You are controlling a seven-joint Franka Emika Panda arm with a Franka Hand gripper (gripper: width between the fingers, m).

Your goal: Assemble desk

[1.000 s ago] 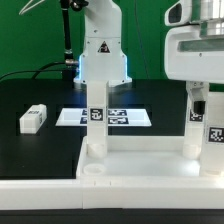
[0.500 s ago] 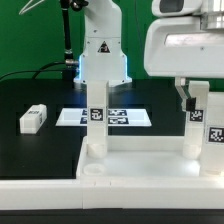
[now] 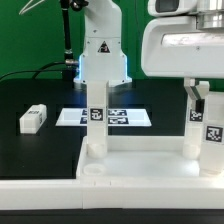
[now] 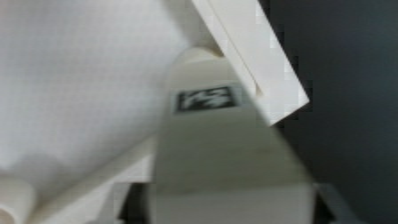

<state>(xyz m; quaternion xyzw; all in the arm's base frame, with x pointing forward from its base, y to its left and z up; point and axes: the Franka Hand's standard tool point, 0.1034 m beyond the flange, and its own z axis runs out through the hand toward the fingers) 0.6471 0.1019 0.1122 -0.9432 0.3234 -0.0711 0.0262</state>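
1. The large white plastic rectangular tabletop (image 3: 140,165), with its raised rim, lies flat across the near side of the black table (image 3: 30,95). I'd judge it the heaviest piece here. It looks stiff and too broad for the jaws anywhere but at the rim, so it is better left lying as the base.
2. The white two-finger gripper (image 3: 197,96) hangs at the exterior view's right. Its jaws are drawn in partway around the top of one leg. In the wrist view the leg fills the gap between them, so they look closed on it, though the contact itself is hard to make out.
3. This held leg (image 3: 200,142), a short white square plastic post with a black-and-white tag, stands upright in the tabletop's corner socket. It is probably light, rigid and somewhat slippery. Its flat opposite faces near the top are the place to pinch it, squarely, so it doesn't twist.
4. A matching middle leg (image 3: 97,120) stands upright in another socket.
5. A loose leg (image 3: 33,118) lies on its side on the black table, well apart. It is best taken across its flat faces at mid-length.
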